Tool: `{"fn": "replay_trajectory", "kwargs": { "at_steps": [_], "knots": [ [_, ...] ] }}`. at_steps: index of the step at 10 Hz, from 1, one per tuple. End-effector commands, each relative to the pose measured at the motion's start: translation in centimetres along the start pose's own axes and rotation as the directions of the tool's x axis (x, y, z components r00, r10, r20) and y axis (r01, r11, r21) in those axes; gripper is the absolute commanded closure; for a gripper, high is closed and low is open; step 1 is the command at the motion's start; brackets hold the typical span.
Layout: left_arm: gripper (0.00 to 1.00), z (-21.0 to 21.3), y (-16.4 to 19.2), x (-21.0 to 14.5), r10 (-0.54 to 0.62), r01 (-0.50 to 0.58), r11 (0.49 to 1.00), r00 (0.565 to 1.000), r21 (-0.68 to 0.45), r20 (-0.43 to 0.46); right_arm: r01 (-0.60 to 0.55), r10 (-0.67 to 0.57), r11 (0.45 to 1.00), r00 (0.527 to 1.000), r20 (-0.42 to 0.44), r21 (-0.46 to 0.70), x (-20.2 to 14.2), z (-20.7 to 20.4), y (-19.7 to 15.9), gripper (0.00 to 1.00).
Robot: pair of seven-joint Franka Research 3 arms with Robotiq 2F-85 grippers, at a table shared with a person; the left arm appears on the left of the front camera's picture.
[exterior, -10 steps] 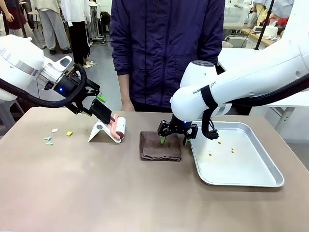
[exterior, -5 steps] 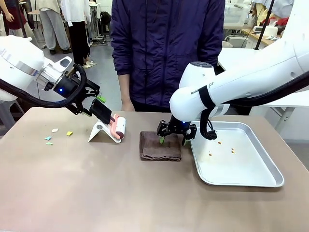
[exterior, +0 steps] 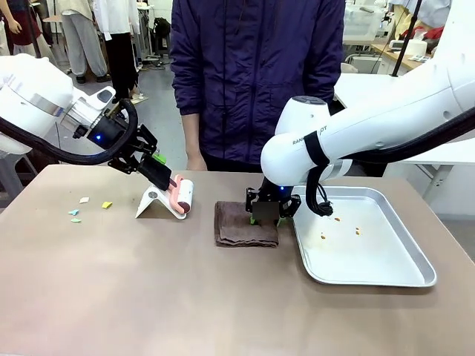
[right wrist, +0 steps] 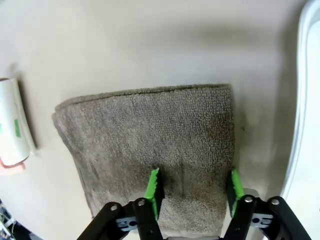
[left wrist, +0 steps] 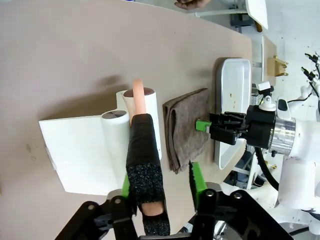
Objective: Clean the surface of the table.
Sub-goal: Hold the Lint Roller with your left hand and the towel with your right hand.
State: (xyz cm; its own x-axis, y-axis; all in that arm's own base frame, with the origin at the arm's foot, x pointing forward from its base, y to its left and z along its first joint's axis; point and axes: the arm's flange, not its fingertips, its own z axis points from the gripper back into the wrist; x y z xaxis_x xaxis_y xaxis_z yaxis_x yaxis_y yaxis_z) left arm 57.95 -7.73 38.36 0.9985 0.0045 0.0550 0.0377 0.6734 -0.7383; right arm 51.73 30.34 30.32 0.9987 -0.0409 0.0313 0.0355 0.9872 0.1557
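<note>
Left fingers (left wrist: 196, 177) are still closing around the roller handle (left wrist: 142, 150); right fingers (right wrist: 152, 190), half-narrowed, straddle the cloth (right wrist: 150, 125) below, so tools for the counter (exterior: 148, 297) look nearly secured.

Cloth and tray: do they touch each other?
Apart. The right wrist view shows a strip of bare table between the cloth and the tray.
</note>
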Motion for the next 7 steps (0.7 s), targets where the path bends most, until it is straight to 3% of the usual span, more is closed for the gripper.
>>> {"fn": "replay_trajectory", "kwargs": {
  "at_steps": [1, 2, 3, 7],
  "knots": [
    [0.83, 0.24, -0.69, 0.15, 0.011, -0.011, 1.000, 1.000, 0.027, -0.003, 0.025, -0.025, 1.000, 1.000, -0.018, 0.007, 0.53, -0.38, 0.65, 1.00],
    [0.96, 0.19, -0.69, 0.22, 0.014, -0.014, 0.999, 1.000, 0.029, -0.007, 0.028, -0.028, 1.000, 0.999, -0.020, 0.010, 0.64, -0.41, 0.58, 1.00],
    [1.00, 0.21, -0.60, 0.27, 0.015, -0.015, 0.999, 1.000, 0.035, -0.006, 0.029, -0.028, 0.999, 0.999, -0.022, 0.014, 0.66, -0.47, 0.54, 0.96],
    [1.00, 0.30, -0.52, 0.45, 0.025, -0.025, 0.999, 1.000, 0.029, -0.002, 0.026, -0.025, 1.000, 0.999, -0.029, 0.018, 0.89, -0.46, 0.46, 1.00]
  ]
}}
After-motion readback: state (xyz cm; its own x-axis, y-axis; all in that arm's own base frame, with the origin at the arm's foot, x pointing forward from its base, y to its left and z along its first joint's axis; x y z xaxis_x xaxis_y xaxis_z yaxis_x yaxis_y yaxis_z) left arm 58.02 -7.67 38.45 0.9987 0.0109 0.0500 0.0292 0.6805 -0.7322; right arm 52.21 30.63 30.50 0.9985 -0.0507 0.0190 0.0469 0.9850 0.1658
